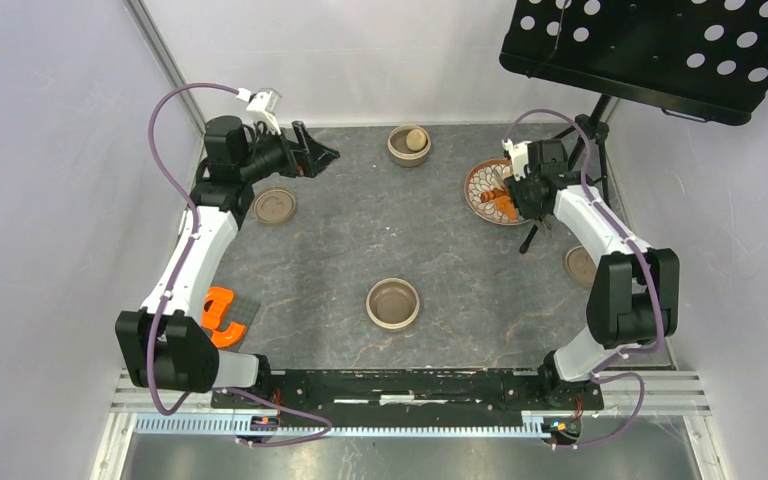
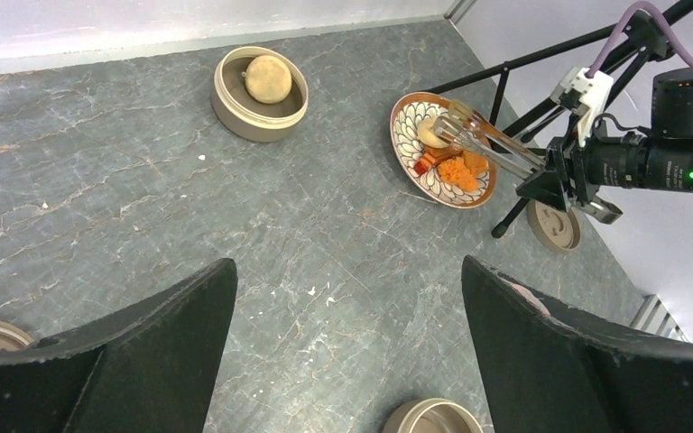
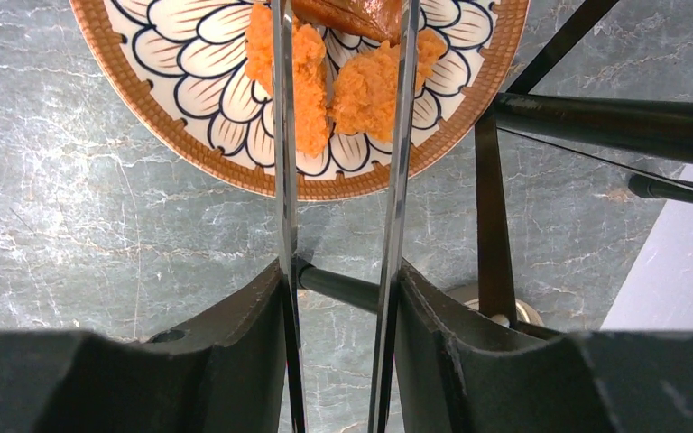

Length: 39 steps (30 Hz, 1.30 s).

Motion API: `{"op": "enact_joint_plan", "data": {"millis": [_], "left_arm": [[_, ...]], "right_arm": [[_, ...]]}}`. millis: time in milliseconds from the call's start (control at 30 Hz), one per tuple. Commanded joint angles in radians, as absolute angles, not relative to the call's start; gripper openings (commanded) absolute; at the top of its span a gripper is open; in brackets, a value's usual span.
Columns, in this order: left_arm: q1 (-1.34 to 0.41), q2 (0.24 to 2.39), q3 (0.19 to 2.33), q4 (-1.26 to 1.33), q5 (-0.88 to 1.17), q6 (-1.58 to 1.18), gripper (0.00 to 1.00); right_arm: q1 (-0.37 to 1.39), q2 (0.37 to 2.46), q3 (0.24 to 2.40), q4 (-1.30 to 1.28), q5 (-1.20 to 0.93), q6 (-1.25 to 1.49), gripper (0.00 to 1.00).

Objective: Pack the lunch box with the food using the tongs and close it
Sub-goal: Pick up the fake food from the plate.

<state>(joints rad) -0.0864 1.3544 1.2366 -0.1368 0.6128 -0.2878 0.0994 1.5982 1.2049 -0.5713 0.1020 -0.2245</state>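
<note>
My right gripper [image 3: 341, 271] is shut on the tongs [image 3: 281, 135], whose two slim arms stand parted and reach out over the patterned plate [image 3: 189, 135]. Orange crumbed food [image 3: 365, 90] lies on the plate between the arms. From the left wrist view the tongs [image 2: 487, 144] end by a pale piece [image 2: 430, 135] beside orange chunks [image 2: 456, 171]. One round tan lunch box bowl [image 1: 393, 303] sits empty mid-table. Another [image 2: 235, 113] at the back holds a bun [image 2: 268, 78]. My left gripper [image 2: 347, 266] hangs open over the back left, holding nothing.
Two tan lids lie flat, one at left [image 1: 274, 206] and one at right [image 1: 580, 265]. A black music stand [image 1: 650, 40] overhangs the back right, its tripod legs [image 3: 595, 122] beside the plate. An orange object [image 1: 218, 312] sits by the left arm. White walls close three sides.
</note>
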Motion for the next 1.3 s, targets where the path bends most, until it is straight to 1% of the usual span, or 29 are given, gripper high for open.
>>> {"op": "enact_joint_plan", "data": {"millis": [0,200,333,567,767,1067,1267], "left_arm": [[-0.083,1.315,1.236,-0.093,0.637,-0.289,1.00],[-0.082,1.322,1.239,-0.095,0.635,-0.287,1.00],[-0.081,1.326,1.245,-0.095,0.634,-0.288,1.00],[-0.081,1.338,1.258,-0.098,0.632,-0.288,1.00],[-0.083,1.349,1.269,-0.100,0.636,-0.291,1.00],[-0.081,1.354,1.275,-0.104,0.643,-0.289,1.00],[-0.081,1.356,1.276,-0.103,0.646,-0.291,1.00]], "right_arm": [[0.078,1.622,1.267,-0.589,0.104,-0.187,0.47],[0.070,1.647,1.271,-0.602,0.094,-0.183,0.45],[0.062,1.652,1.270,-0.611,0.082,-0.177,0.39],[0.057,1.644,1.273,-0.620,0.079,-0.174,0.20],[0.056,1.619,1.273,-0.620,0.065,-0.173,0.00],[0.058,1.547,1.268,-0.550,-0.034,-0.211,0.00],[0.063,1.549,1.319,-0.510,-0.136,-0.260,0.00]]}}
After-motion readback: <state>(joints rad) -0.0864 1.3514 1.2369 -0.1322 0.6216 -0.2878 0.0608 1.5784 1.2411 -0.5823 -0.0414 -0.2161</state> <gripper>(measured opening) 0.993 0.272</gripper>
